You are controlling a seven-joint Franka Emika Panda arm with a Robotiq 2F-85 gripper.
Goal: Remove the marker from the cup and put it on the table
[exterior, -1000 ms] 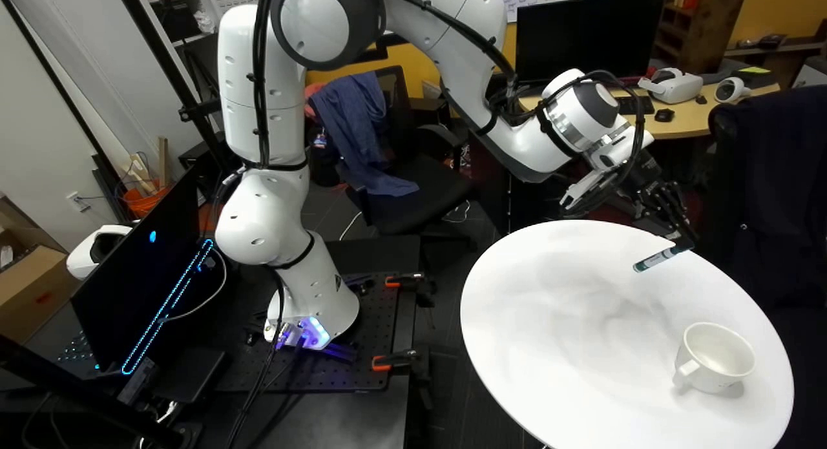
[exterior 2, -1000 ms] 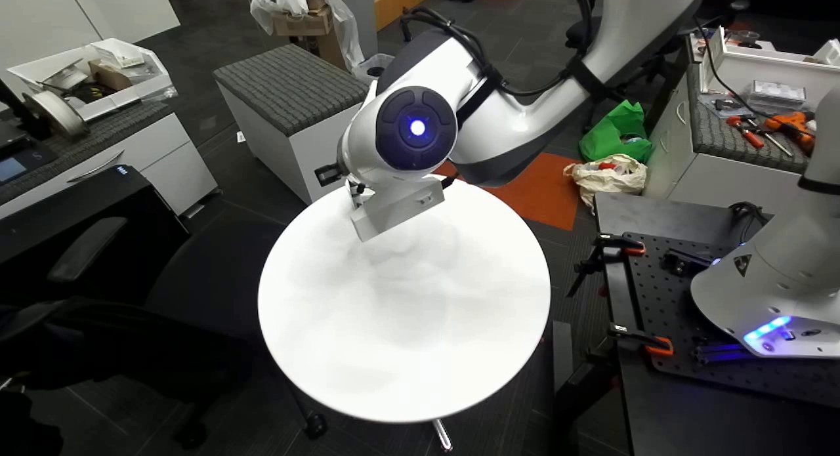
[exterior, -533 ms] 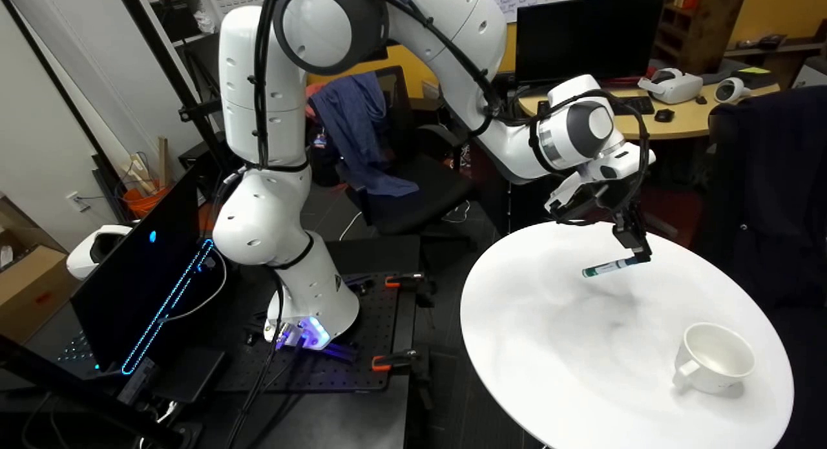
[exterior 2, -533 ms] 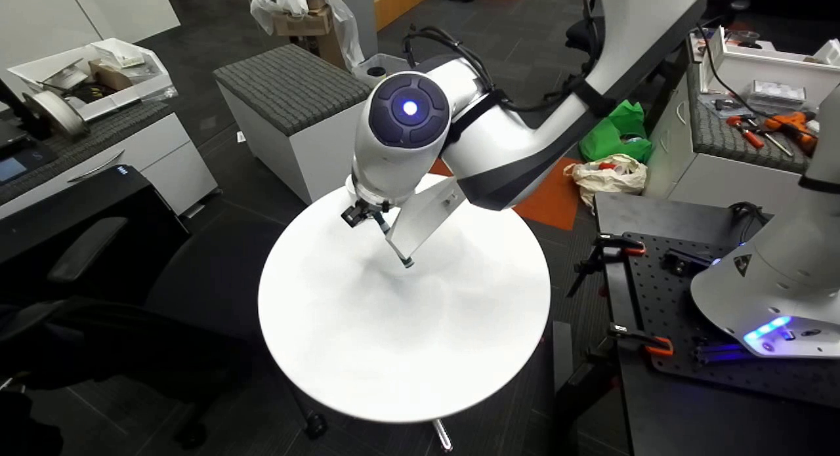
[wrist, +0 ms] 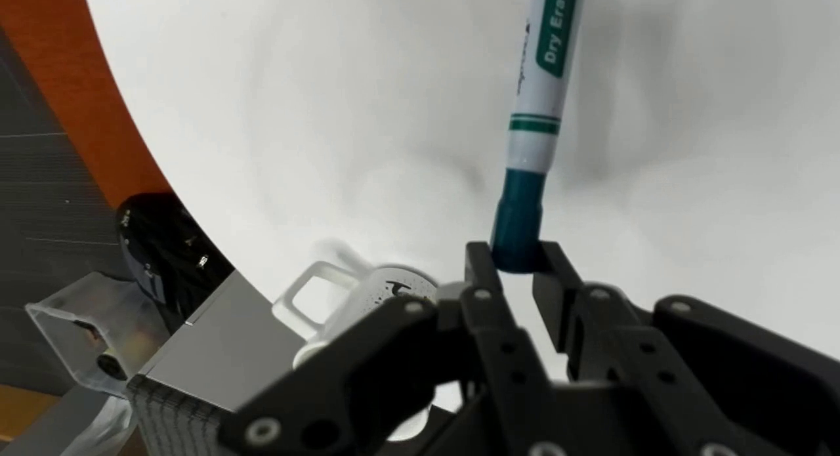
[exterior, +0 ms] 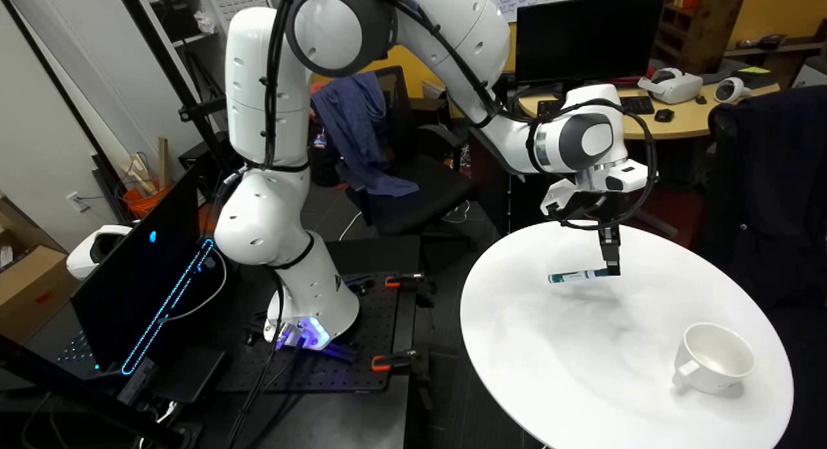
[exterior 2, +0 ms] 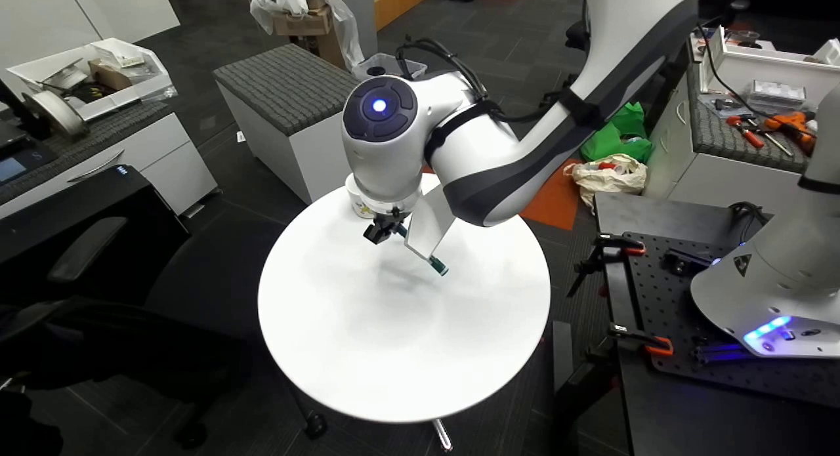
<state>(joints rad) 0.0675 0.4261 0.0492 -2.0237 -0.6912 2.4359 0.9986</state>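
My gripper (exterior: 612, 268) is shut on the cap end of the marker (exterior: 577, 276). The marker is a white dry-erase pen with teal-green ends. It is held roughly level above the round white table (exterior: 549, 352), with its shadow apart below it. In the wrist view the marker (wrist: 535, 121) sticks out from between the fingertips (wrist: 516, 256). The white cup (exterior: 714, 358) stands upright on the table, apart from the gripper, and looks empty. The cup is partly behind the arm in an exterior view (exterior 2: 357, 200) and partly behind the fingers in the wrist view (wrist: 374, 292).
A black office chair (exterior 2: 197, 279) stands beside the table. A grey-topped cabinet (exterior 2: 289, 88) is behind it. The robot's black base table (exterior: 362, 397) with clamps is on another side. A tan desk (exterior: 698, 123) with a monitor is at the back.
The gripper has swung from the table's edge inward and lowered over the table, carrying the marker. It has turned to point downward. The marker has gone from slanted to nearly level. The cup has not moved.
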